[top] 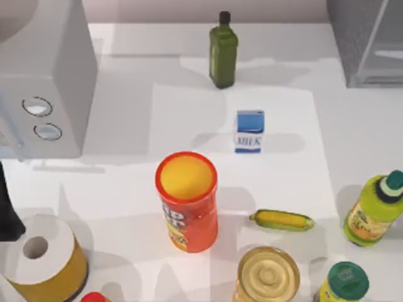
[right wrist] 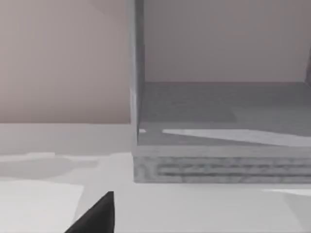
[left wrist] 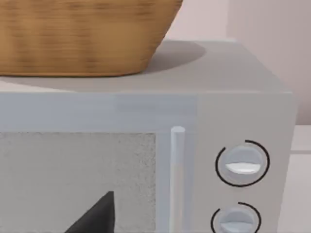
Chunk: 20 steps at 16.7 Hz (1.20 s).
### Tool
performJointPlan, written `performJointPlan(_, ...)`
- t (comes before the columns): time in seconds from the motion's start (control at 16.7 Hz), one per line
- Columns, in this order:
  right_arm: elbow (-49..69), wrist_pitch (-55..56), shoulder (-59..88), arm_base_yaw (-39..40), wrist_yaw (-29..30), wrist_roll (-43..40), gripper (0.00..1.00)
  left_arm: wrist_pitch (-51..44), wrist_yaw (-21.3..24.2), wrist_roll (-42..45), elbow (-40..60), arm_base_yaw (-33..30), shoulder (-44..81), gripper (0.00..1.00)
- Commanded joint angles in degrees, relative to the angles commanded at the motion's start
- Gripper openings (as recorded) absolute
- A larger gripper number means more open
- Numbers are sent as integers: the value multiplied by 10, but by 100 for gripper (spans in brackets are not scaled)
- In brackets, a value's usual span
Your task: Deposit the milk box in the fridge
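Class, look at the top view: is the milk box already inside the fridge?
No, the milk box stands upright on the table, near its middle, well apart from the fridge at the top right corner.

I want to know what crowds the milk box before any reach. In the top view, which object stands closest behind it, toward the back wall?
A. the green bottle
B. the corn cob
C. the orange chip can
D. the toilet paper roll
A: the green bottle stands just beyond the milk box toward the back wall, apart from it; the other three listed objects all sit nearer the front edge.
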State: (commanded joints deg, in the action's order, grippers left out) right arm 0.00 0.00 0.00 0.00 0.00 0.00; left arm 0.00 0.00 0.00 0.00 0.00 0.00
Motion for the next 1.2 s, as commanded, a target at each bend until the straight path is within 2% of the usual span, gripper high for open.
performJointPlan(0.24,8,8,17,7,7,3,100,0,0,0,0,0,0,100)
performJointPlan(0.48,51,52,122,48,44,20,100,0,0,0,0,0,0,100)
performJointPlan(0.78,146,147,355,132,127,56,100,0,0,0,0,0,0,100)
performJointPlan(1.2,311,310,763,275,271,116,100,0,0,0,0,0,0,100)
